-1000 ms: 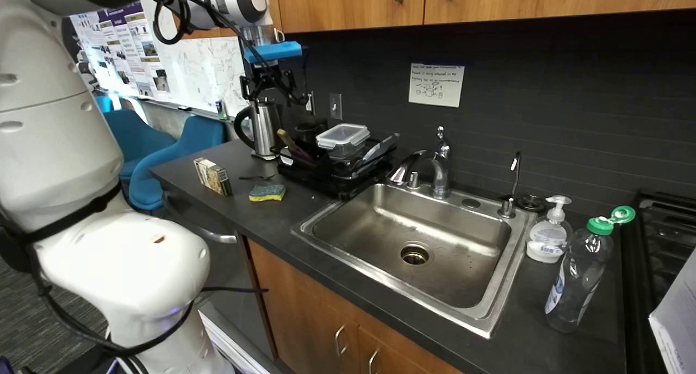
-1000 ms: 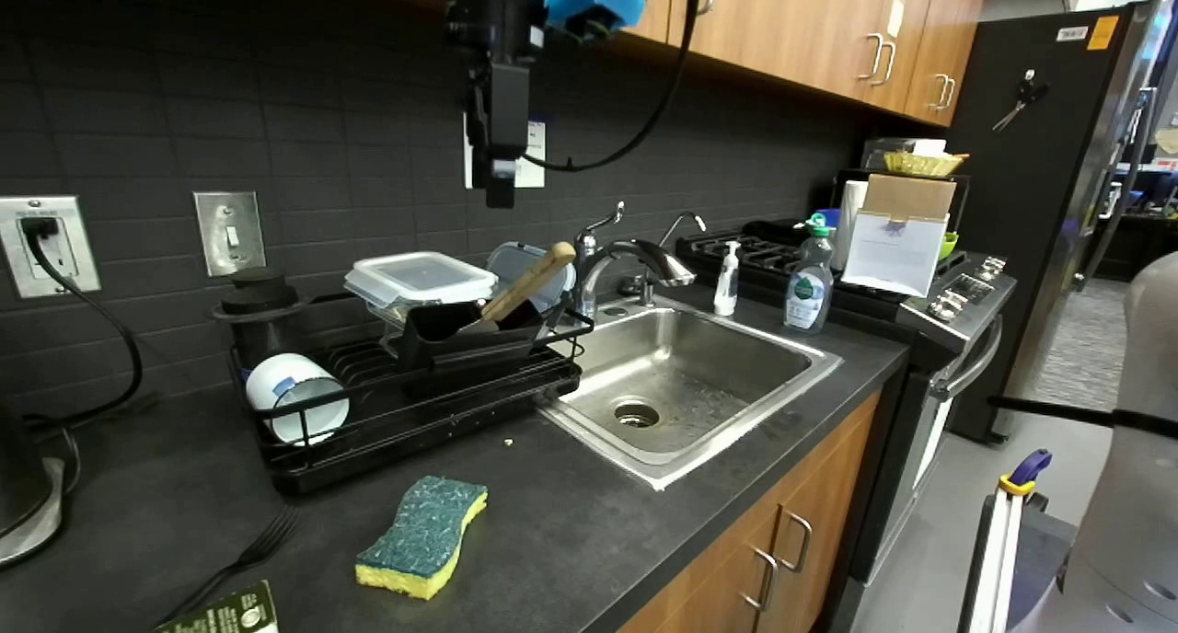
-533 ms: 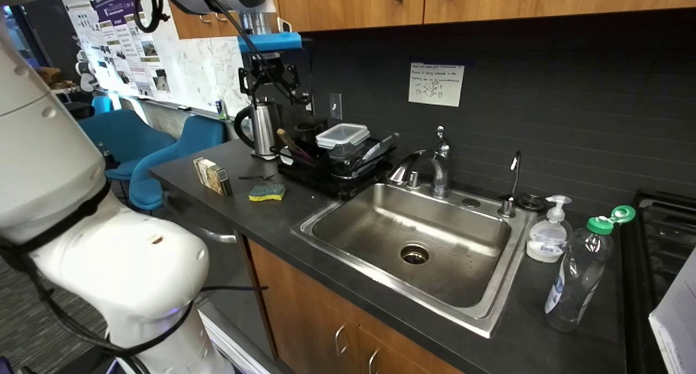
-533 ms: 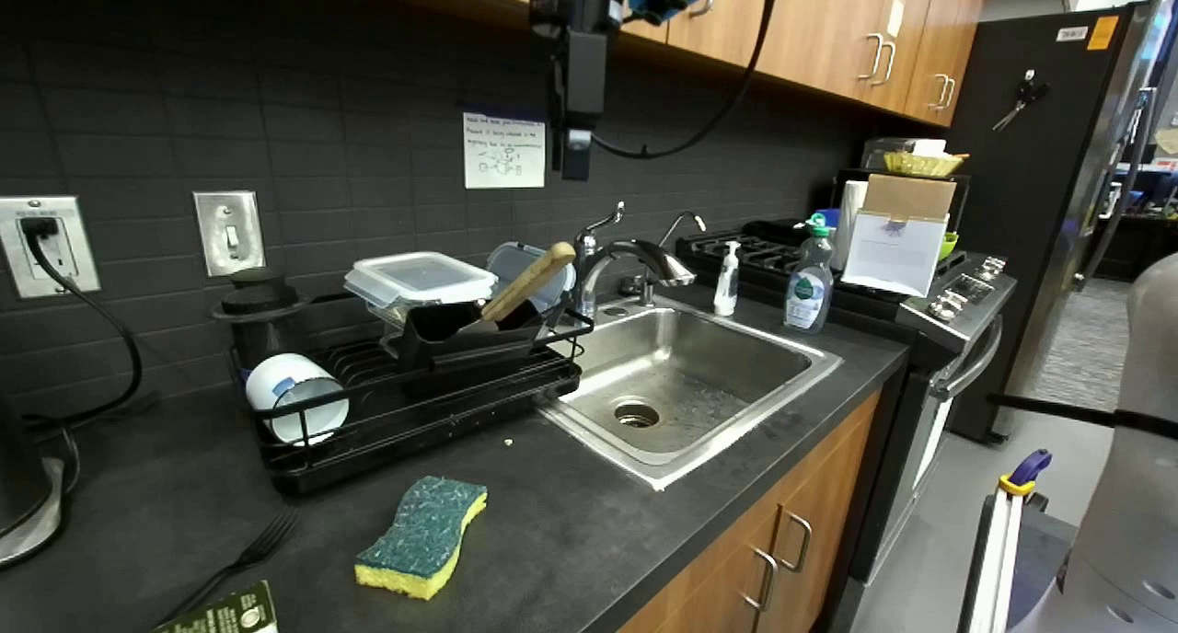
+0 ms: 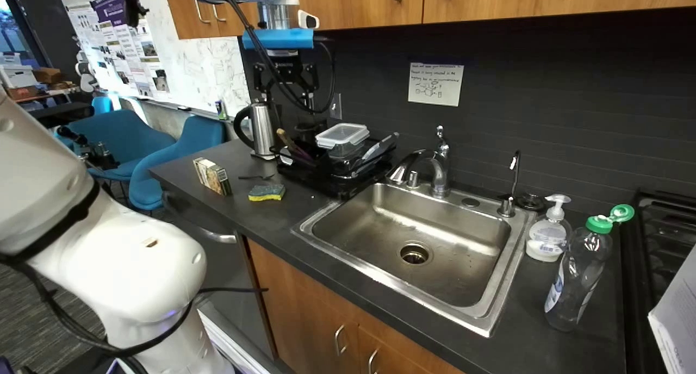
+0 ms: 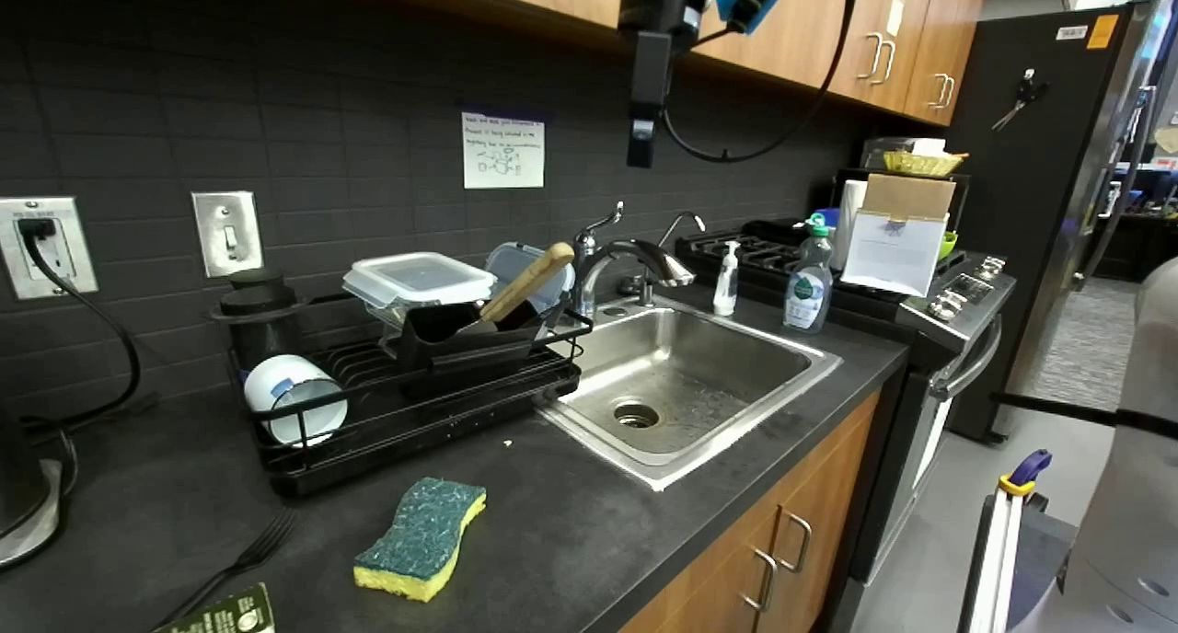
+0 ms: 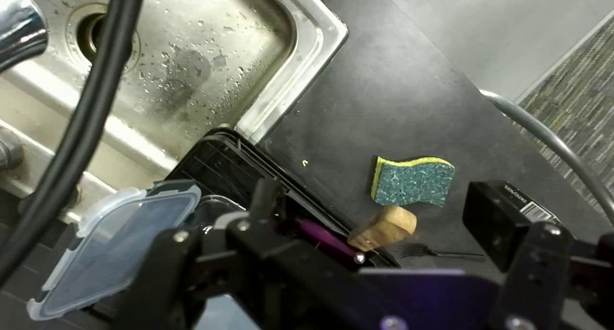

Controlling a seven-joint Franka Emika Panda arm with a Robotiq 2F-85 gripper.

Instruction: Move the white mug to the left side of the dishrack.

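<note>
The white mug (image 6: 287,377) lies sideways in the dishrack (image 6: 414,437), well below the hand (image 7: 376,206) — jaws spread apart.

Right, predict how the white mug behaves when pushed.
The white mug lies on its side, so it may roll; its smooth wall might be slippery. The dishrack has a rail before the mug's mouth, probably blocking an outward slide.

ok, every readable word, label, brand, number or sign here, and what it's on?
None reads for certain.
Handwritten wall note: possibly "is being"; rest too small.
Too small or blurred to read:
Small box: print beside a barcode
Green-capped bottle label
Pump bottle label
Purple-headed poster
Fridge: white sticker, orange sticker
</note>
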